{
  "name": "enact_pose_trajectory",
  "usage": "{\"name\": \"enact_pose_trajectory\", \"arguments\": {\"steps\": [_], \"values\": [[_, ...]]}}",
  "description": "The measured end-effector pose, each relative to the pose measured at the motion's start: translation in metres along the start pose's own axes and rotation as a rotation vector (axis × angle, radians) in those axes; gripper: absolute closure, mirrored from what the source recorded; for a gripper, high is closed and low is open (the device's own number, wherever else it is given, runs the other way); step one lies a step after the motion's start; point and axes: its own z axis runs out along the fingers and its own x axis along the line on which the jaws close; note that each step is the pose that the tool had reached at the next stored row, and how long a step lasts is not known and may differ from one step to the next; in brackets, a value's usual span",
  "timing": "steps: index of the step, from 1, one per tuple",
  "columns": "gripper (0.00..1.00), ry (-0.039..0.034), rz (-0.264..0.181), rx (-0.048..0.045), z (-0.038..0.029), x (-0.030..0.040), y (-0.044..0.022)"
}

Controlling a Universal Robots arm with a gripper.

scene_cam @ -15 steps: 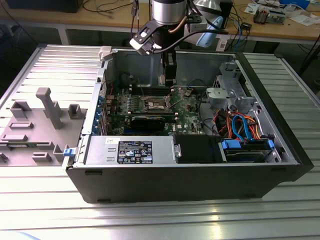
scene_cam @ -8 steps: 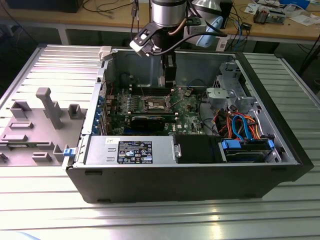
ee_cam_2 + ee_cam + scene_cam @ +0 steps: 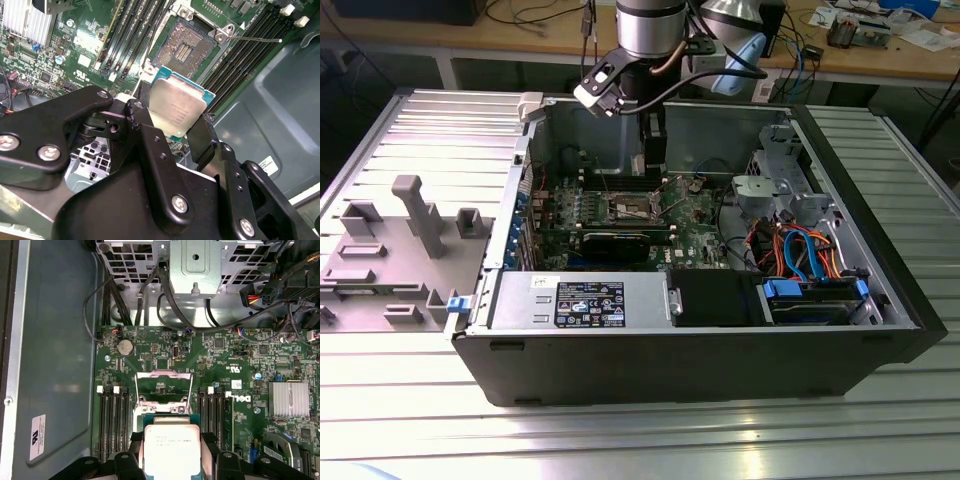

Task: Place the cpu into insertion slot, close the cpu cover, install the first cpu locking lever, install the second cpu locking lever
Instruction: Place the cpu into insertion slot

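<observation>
Jaws grip the cpu (image 3: 176, 107) near the insertion slot (image 3: 187, 45) (second wrist view); first wrist view shows cpu cover (image 3: 163, 374) raised

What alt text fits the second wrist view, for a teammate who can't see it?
The black gripper clamps the cpu by two opposite edges, silver top toward the camera, above the motherboard. Beyond it the insertion slot lies open and empty, its pin grid exposed, with memory slots on both sides.
</observation>
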Motion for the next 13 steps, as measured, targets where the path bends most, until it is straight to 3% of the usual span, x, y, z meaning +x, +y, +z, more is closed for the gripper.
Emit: {"name": "enact_pose_trajectory", "arguments": {"steps": [13], "values": [[0.46, 0.0001, 0.000, -0.0001, 0.0023, 0.0000, -0.0002]]}}
